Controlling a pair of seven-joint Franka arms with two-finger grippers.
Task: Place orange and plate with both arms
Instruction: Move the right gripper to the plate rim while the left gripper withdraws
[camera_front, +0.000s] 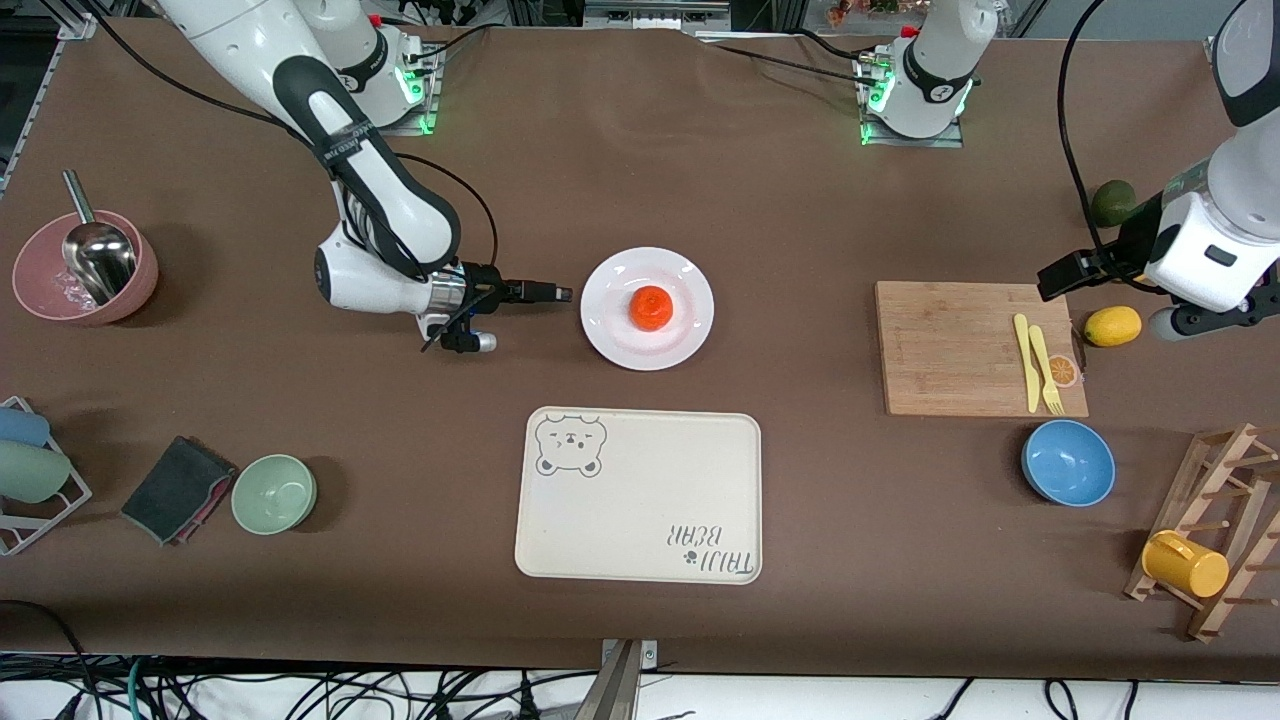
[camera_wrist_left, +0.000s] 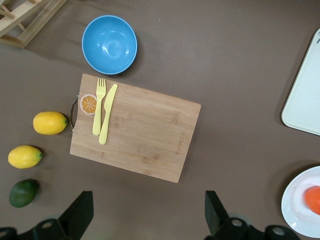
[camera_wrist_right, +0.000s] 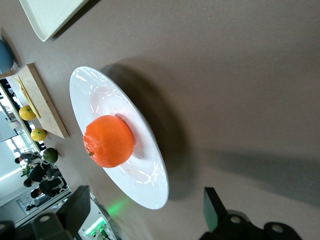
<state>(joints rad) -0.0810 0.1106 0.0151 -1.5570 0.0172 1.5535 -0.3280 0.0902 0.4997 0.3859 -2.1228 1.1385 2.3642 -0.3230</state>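
The orange (camera_front: 651, 307) sits in the middle of the white plate (camera_front: 602, 332) at the table's centre. My right gripper (camera_front: 555, 293) is low beside the plate's rim, on the side toward the right arm's end of the table, open and empty. In the right wrist view the orange (camera_wrist_right: 108, 141) and plate (camera_wrist_right: 85, 90) lie just ahead of the open gripper (camera_wrist_right: 145, 212). My left gripper (camera_front: 1065, 275) is up in the air near the cutting board's end, open and empty (camera_wrist_left: 148, 215). The left wrist view catches the plate's edge (camera_wrist_left: 300, 215) and the orange (camera_wrist_left: 314, 199).
A cream bear tray (camera_front: 640, 495) lies nearer the front camera than the plate. A wooden cutting board (camera_front: 960, 345) holds a yellow fork and knife, with a blue bowl (camera_front: 1068, 462), a lemon (camera_front: 1112, 326) and a rack with a yellow mug (camera_front: 1185, 563) nearby. A green bowl (camera_front: 274, 493) and a pink bowl (camera_front: 85, 268) stand toward the right arm's end.
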